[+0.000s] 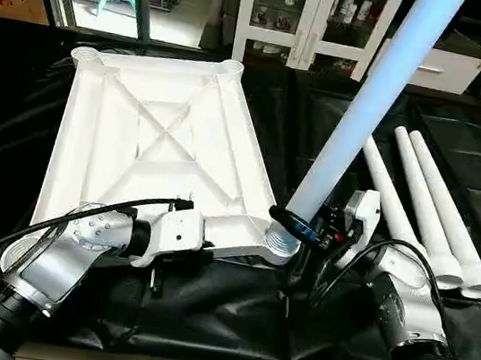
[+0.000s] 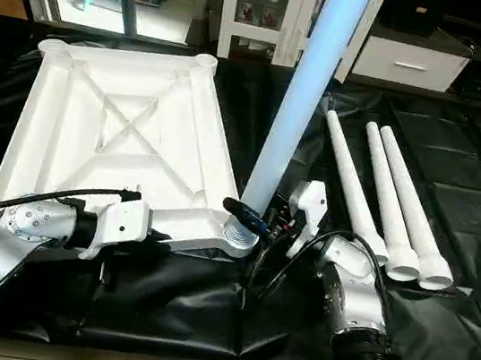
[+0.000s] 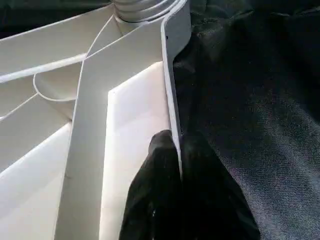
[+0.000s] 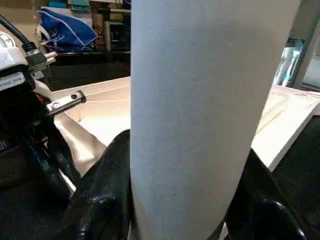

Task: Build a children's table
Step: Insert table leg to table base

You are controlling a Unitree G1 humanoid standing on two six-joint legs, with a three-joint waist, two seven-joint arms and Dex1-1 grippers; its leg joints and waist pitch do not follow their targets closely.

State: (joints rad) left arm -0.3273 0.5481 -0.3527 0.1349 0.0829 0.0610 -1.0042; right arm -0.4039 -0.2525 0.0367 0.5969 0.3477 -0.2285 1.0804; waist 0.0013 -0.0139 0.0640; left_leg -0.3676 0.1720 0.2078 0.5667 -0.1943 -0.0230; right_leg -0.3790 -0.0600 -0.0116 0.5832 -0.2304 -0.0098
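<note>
Leg going into the near corner socket

Right hand (image 1: 298, 228) clasps the leaning leg (image 1: 359, 116); left hand (image 3: 180, 165) pinches the upturned tabletop (image 1: 153, 131) rim. Three spare legs (image 1: 431, 208) lie alongside.

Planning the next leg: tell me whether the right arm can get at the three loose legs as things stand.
Probably not yet. The right pincer is shut on the upright leg at the tabletop corner socket. The three loose legs lie close beside it on the black cloth, nothing between; it must let go first.
</note>
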